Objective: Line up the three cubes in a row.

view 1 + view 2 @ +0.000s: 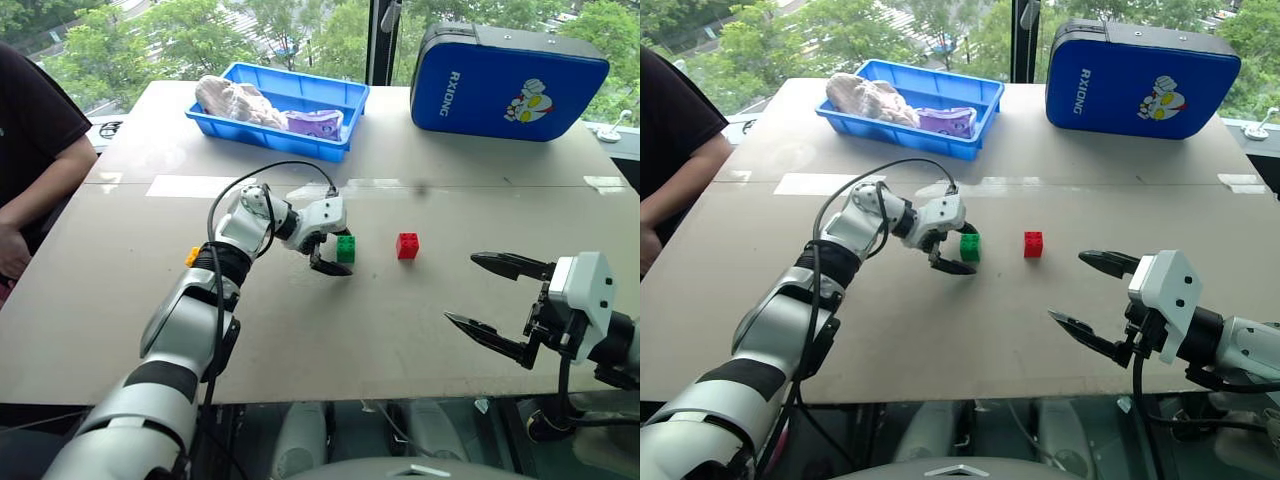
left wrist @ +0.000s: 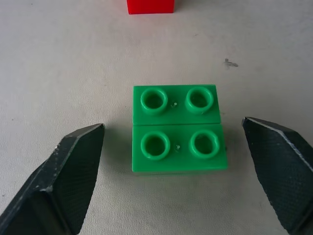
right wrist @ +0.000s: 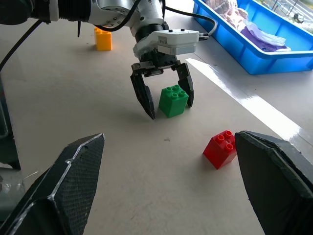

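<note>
The green cube (image 1: 345, 249) stands on the table between the two fingers of my left gripper (image 3: 171, 110), which is open and straddles it. The left wrist view shows a gap on each side of the green cube (image 2: 178, 129). The red cube (image 1: 407, 245) sits a short way to its right, and the yellow-orange cube (image 1: 192, 256) lies to the left, beside my left forearm. My right gripper (image 1: 460, 288) hovers open near the table's front right, to the right of the red cube, with nothing in it.
A blue tray (image 1: 270, 130) holding bagged items stands at the back of the table. A blue case (image 1: 505, 80) stands at the back right. A person's arm (image 1: 30, 170) rests at the left edge. The table's front edge runs just below my right gripper.
</note>
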`<state>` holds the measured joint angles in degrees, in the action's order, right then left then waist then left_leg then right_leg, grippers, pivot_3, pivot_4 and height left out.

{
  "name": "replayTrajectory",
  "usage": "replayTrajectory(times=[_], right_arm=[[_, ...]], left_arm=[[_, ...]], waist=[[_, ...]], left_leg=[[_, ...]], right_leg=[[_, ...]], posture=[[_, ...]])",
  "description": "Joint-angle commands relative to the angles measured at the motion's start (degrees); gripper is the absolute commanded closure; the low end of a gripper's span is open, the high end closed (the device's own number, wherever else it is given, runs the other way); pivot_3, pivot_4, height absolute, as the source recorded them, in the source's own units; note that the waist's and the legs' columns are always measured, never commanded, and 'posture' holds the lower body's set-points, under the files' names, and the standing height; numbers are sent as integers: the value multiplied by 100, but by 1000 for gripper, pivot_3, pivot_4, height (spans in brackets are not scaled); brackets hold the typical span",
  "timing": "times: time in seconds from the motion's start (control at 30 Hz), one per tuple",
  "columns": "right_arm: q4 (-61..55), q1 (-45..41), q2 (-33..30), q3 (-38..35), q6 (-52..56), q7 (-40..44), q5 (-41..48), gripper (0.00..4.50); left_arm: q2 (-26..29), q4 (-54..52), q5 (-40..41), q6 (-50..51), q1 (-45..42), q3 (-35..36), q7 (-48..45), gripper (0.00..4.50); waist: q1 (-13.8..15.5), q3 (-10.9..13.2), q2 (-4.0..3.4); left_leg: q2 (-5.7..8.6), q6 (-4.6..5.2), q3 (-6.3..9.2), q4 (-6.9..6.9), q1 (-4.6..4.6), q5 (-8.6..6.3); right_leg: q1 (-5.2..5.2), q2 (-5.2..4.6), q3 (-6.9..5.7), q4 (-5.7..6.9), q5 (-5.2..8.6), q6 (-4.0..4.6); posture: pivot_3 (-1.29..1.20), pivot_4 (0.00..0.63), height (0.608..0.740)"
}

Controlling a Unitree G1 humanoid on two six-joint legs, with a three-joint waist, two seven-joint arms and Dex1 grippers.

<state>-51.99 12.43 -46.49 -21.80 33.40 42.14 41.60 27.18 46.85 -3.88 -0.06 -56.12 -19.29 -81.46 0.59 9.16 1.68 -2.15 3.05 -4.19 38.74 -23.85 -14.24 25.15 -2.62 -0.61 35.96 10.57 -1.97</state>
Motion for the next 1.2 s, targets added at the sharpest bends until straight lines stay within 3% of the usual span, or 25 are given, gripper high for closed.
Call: replayTrajectory(times=[0.03, 0.17, 0.27, 0.43, 0.63, 0.83, 1.03, 1.13, 1.2], right_arm=[[-47, -118, -47, -123, -133, 30, 125, 98], [160, -410, -20, 139, -191, 129, 214, 98], [362, -678, 4, 384, -244, 260, 231, 98], [751, -1204, 43, 839, -313, 535, 251, 98], [795, -1469, -3, 1041, -305, 725, 377, 98], [988, -1695, -80, 1265, -372, 1011, 235, 98], [910, -1680, -108, 1167, -325, 1004, 254, 98], [834, -1615, -110, 1140, -304, 938, 250, 98], [783, -1578, -102, 1123, -290, 872, 256, 98]], left_arm=[[600, -1327, 459, 761, 425, 519, -179, 94], [1458, -3207, 1100, 2032, 1500, 1331, -11, 94], [1844, -4282, 1423, 3156, 2236, 2198, 724, 94], [1670, -5938, 1128, 5316, 3518, 3775, 2879, 94], [1432, -7122, 1411, 6886, 4457, 4476, 3742, 94], [1264, -7209, 1586, 7178, 4625, 4399, 4249, 94], [1111, -6636, 1651, 6668, 4483, 4299, 4605, 94], [1172, -6321, 1685, 6318, 4430, 4149, 4580, 715], [1256, -6063, 1693, 6037, 4434, 4048, 4525, 1744]], waist=[[-56, 0, 0], [-119, -1, -2], [-129, 0, -1], [-102, -2, 1], [-24, -1, 4], [34, -4, 6], [20, -4, 6], [21, -4, 6], [21, -5, 7]], left_leg=[[-5, 0, -1, -1, 0, 0], [-17, 0, 1, -3, 4, 0], [-20, -1, 0, -3, 5, 0], [-15, -1, 3, -1, 13, 0], [-14, -2, 10, -2, 10, 0], [-14, -3, 10, -2, 17, 0], [-11, -3, 9, -3, 14, 0], [-12, -3, 9, -4, 14, 0], [-12, -3, 8, -4, 14, 0]], right_leg=[[2, 0, 1, 0, -2, 4], [2, 0, -1, 4, -4, 8], [1, -4, -1, 5, -1, 2], [-8, -12, -4, 3, 8, -13], [-8, -12, -12, 3, 8, -12], [-10, -13, -13, 3, 8, -10], [-9, -17, -13, 3, -5, 12], [-8, -17, -13, 3, -6, 13], [-8, -18, -13, 3, -6, 13]], posture=[[0, 150, 740], [0, 150, 740], [0, 150, 740], [0, 150, 740], [0, 150, 740], [0, 150, 740], [0, 150, 740], [0, 150, 740], [0, 150, 740]])
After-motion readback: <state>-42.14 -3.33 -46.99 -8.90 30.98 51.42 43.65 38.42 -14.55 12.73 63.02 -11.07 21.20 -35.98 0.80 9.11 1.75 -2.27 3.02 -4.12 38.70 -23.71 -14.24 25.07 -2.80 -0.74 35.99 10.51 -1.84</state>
